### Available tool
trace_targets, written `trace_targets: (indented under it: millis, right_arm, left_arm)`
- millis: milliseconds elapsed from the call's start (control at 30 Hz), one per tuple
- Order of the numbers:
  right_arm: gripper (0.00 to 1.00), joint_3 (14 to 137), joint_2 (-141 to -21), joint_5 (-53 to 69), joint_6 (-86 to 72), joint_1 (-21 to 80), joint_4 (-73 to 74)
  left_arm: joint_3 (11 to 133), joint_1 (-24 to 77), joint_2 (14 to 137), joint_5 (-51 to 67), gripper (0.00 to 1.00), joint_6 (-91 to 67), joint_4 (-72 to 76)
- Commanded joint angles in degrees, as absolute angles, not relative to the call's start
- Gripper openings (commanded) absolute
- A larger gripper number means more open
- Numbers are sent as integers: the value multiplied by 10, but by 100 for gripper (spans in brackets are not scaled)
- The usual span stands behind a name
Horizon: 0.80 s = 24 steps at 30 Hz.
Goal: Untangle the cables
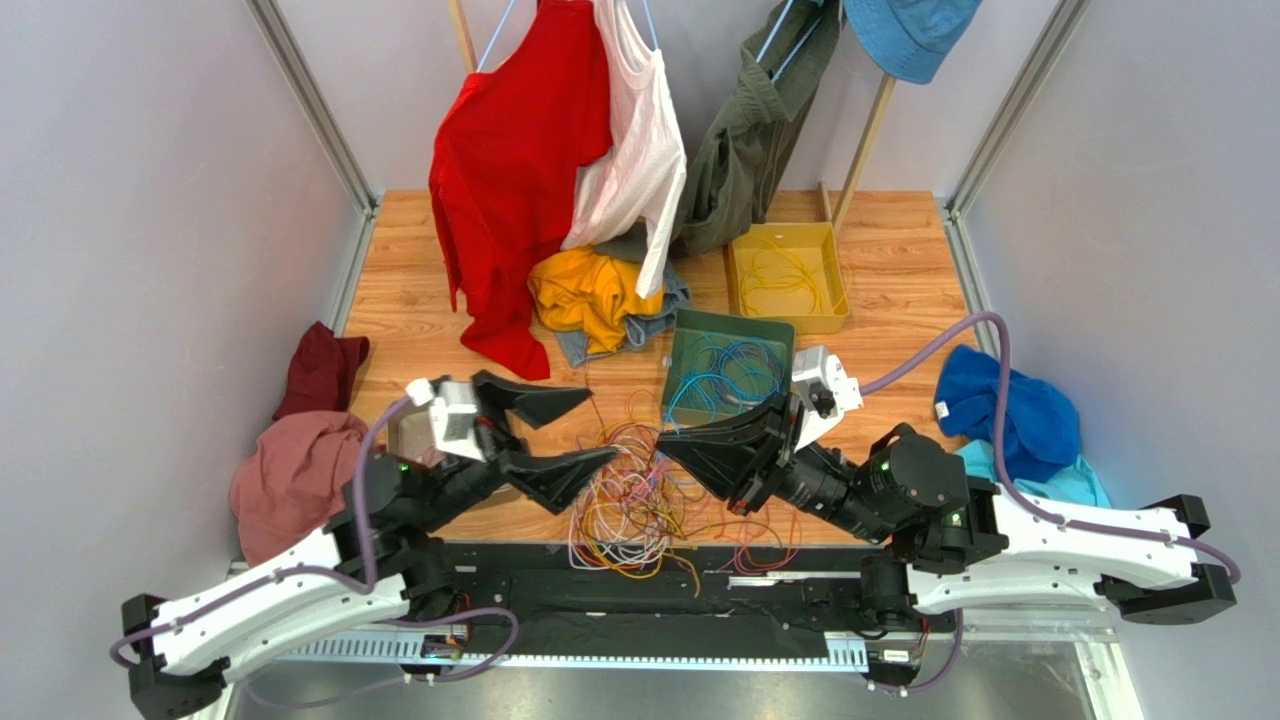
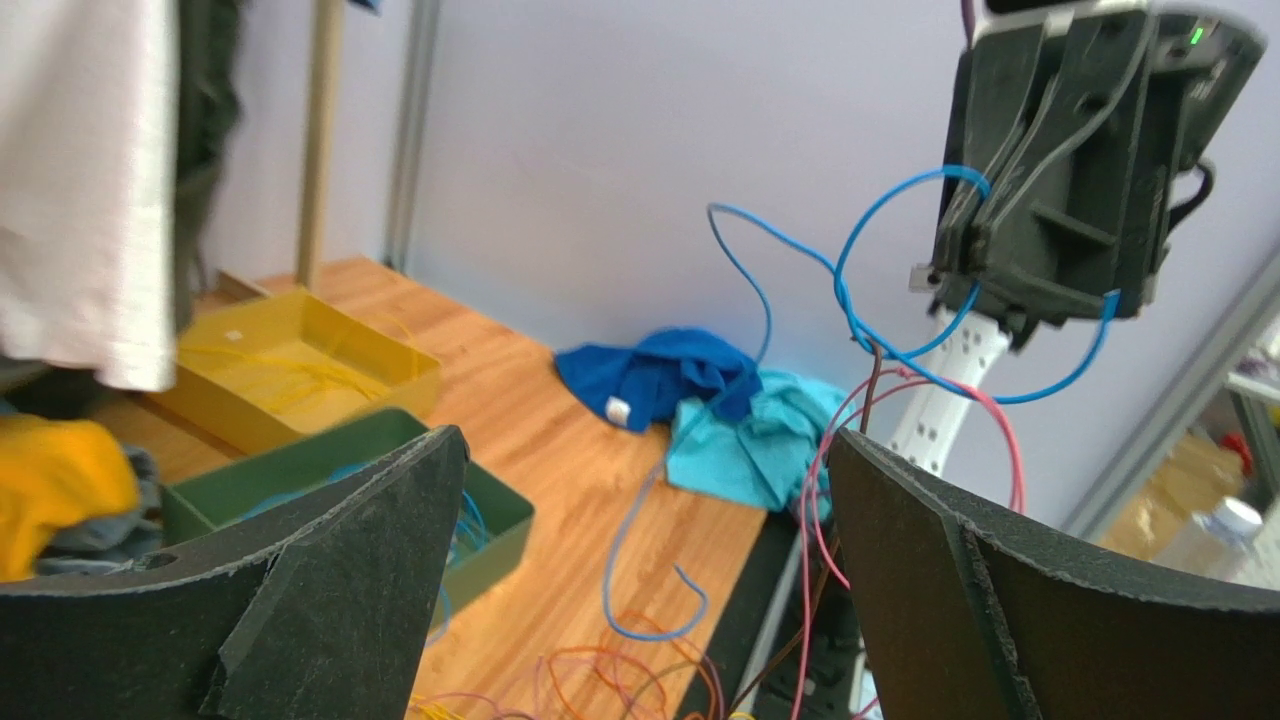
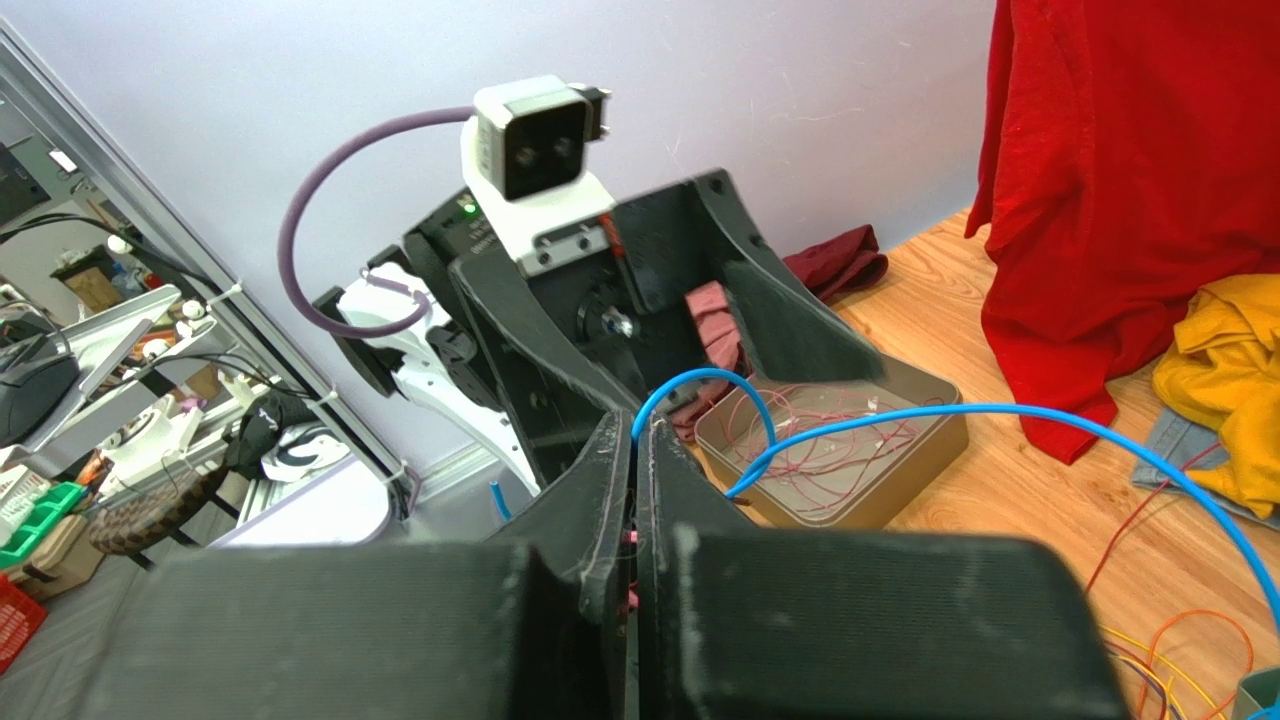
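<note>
The cables (image 1: 643, 507) lie as a loose mass of orange, purple, red and yellow wires on the table's near edge, between the two arms. My right gripper (image 1: 666, 444) is shut on a blue cable (image 3: 962, 422) and a pink one, held high above the mass. The left wrist view shows that gripper (image 2: 962, 285) with blue loops (image 2: 887, 240) and pink strands (image 2: 962, 402) hanging from it. My left gripper (image 1: 601, 425) is open and empty, facing the right gripper from the left. The mass shows low between its fingers (image 2: 646, 440).
A green tray (image 1: 769, 333) holds blue wires, a yellow tray (image 1: 825, 240) behind it holds yellow wires, and a tan tray (image 3: 932, 450) holds red wires. Clothes hang at the back (image 1: 519, 165). Cloth heaps lie at the left (image 1: 293, 473), middle (image 1: 586, 293) and right (image 1: 1014, 413).
</note>
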<state>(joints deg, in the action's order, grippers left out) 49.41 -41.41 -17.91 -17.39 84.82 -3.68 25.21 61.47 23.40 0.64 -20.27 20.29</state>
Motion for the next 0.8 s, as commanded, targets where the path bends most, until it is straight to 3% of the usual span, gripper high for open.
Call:
trace_targets:
  millis: [0, 200, 433, 767]
  right_arm:
    - [0, 490, -399, -188, -178, 848, -59]
    - [0, 490, -411, -185, -175, 848, -67]
    - [0, 505, -426, -180, -171, 849, -66]
    - [0, 502, -422, -185, -171, 849, -62]
  left_arm:
    - [249, 616, 138, -76, 99, -176, 124]
    - [263, 616, 119, 16, 99, -168, 122]
    - [299, 616, 289, 191, 99, -199, 177]
    - [268, 615, 306, 204, 99, -219, 240]
